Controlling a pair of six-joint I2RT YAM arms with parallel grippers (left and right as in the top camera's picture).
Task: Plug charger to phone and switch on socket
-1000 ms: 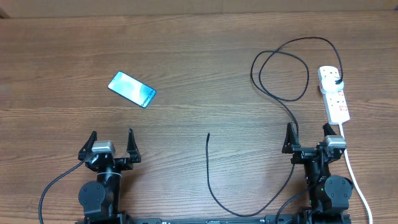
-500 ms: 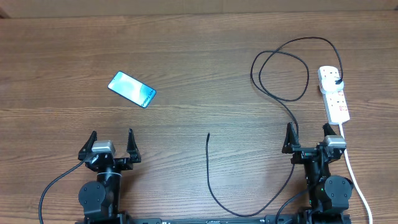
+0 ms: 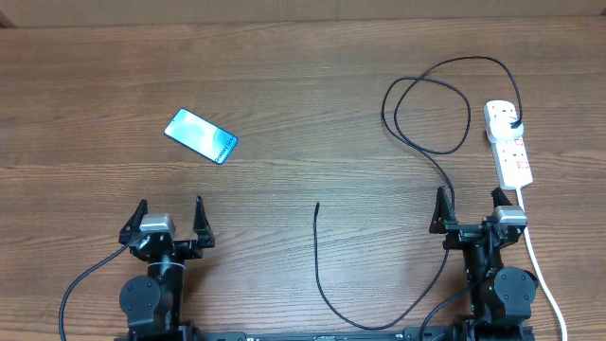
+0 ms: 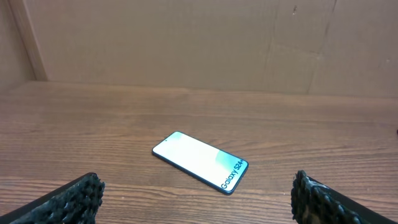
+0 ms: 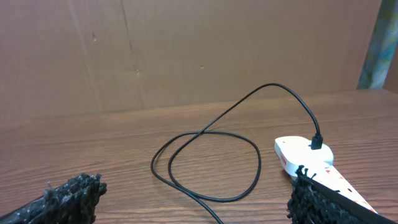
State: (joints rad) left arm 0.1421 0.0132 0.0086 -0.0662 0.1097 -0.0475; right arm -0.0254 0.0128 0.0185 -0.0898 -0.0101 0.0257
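1. Charger [image 3: 317,237] lay loose on the table [image 3: 284,76]. Its connector tip [image 3: 317,206] sat on bare wood between your two arms, touching nothing.
2. Its black plug [image 3: 512,123] was seated in a white adapter on the far end of the socket [image 3: 508,142].
3. From the plug the cable looped wide over the table and crossed itself once. It then ran down past your right gripper [image 3: 468,193], curved along the near edge and came back up to the tip.
4. You couldn't tell from overhead whether the cable touched that gripper.
5. Phone [image 3: 201,136] lay flat on the left side, screen up and lit cyan, angled diagonally. It was ahead of your left gripper [image 3: 170,203] and well apart from the connector tip.
6. Left wrist view showed the phone [image 4: 200,162] centred ahead between the fingers [image 4: 74,196], lettering at its near-right end.
7. Your left gripper had its jaws spread wide and held nothing.
8. Your right gripper was likewise spread wide and held nothing.
9. Socket sat at the far right, ahead of your right gripper, with its white lead [image 3: 535,256] trailing toward the near edge.
10. Right wrist view showed the socket [image 5: 311,163] just behind the right-hand finger [image 5: 323,199].
11. Red switch marks showed on the socket, but the switch position couldn't be told.
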